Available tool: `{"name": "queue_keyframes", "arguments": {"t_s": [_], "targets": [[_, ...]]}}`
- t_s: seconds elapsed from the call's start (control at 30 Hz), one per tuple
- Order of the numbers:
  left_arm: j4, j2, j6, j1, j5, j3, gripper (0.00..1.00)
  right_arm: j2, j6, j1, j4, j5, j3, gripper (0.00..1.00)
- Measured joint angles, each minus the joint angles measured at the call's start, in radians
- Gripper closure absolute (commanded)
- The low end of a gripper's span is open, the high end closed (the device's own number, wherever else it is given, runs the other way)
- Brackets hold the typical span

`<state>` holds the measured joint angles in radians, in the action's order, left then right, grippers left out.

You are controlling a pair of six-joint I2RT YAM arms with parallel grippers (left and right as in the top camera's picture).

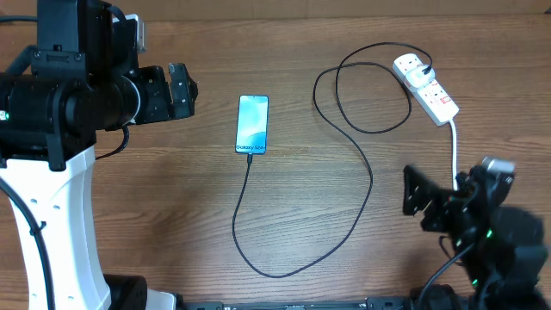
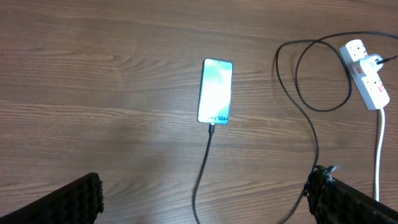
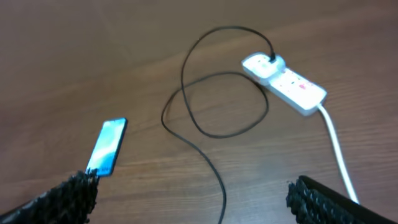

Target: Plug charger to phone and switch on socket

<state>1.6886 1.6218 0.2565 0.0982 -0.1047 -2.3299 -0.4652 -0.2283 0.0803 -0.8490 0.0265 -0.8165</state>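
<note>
The phone (image 1: 252, 125) lies flat mid-table with its blue screen lit. The charger cable (image 1: 370, 185) meets the phone's near short edge, sweeps in a wide curve to the right and loops beside the socket (image 1: 426, 88). Its white plug (image 1: 424, 71) sits in the strip. My left gripper (image 1: 183, 90) hangs open left of the phone, holding nothing. My right gripper (image 1: 415, 194) is open near the strip's white cord (image 1: 455, 151). The left wrist view shows the phone (image 2: 216, 91), cable (image 2: 204, 162) and socket (image 2: 365, 74); the right wrist view shows the phone (image 3: 108, 147) and socket (image 3: 285, 84).
Bare wooden tabletop (image 1: 129, 198) lies around the phone and inside the cable's curve. The left arm's white base (image 1: 52, 232) stands at the near left, and the right arm's body (image 1: 508, 241) fills the near right corner.
</note>
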Motion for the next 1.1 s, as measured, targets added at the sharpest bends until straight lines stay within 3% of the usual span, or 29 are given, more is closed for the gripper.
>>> {"name": "queue_keyframes", "arguments": {"t_s": [0.43,0.77,1.1], "targets": [[0.0,0.0,0.0,0.0,0.0,0.0,0.01,0.423,0.046,0.0,0.433,0.069,0.558,0.0],[0.0,0.0,0.0,0.0,0.0,0.0,0.0,0.451,0.055,0.0,0.789,0.095,0.76,0.0],[0.0,0.0,0.0,0.0,0.0,0.0,0.0,0.451,0.087,0.0,0.779,0.089,0.798,0.0]]}}
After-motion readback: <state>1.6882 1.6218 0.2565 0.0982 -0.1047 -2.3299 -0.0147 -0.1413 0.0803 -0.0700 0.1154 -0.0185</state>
